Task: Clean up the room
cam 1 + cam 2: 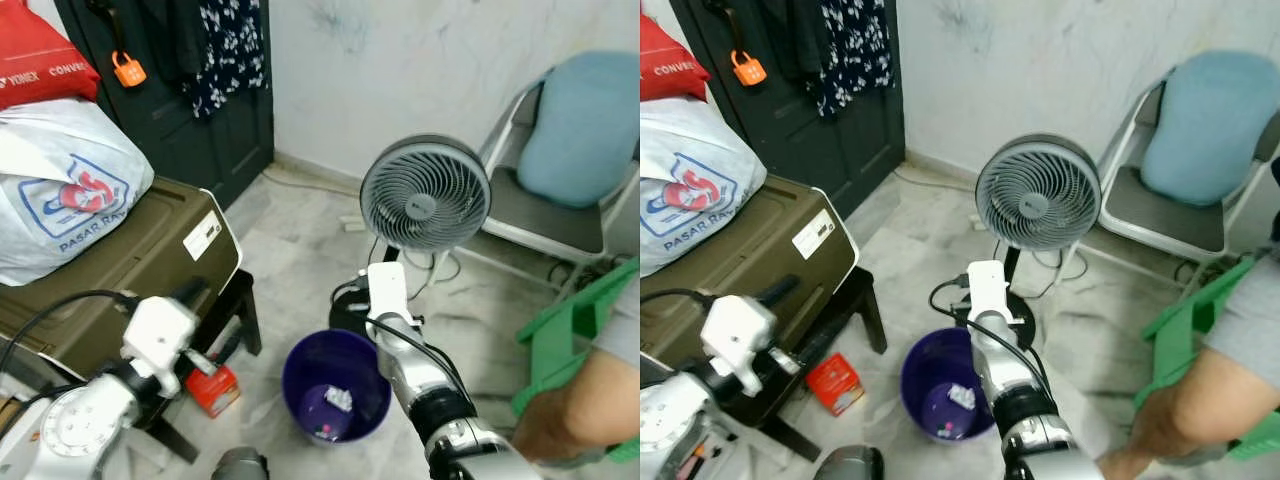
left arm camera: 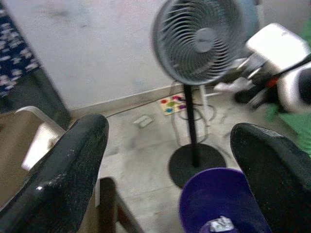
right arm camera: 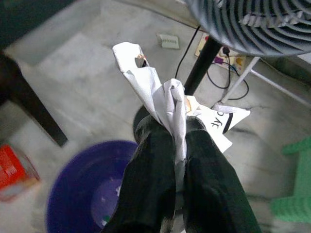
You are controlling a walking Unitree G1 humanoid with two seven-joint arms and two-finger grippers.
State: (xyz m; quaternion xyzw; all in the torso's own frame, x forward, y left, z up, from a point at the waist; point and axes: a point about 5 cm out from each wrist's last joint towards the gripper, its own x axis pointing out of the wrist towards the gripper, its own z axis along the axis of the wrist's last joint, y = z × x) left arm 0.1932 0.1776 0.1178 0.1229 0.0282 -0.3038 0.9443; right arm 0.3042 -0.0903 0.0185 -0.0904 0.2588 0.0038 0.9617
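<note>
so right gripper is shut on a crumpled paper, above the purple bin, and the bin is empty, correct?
Not quite: the purple bin is not empty. The left eye view shows a white scrap and small bits on its bottom. The rest holds: in the right wrist view the right gripper is shut on the crumpled paper, above the bin.

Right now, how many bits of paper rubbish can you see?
2: one white crumpled paper pinched in the right gripper above the purple bin, one scrap inside that bin. More may be hidden.
</note>
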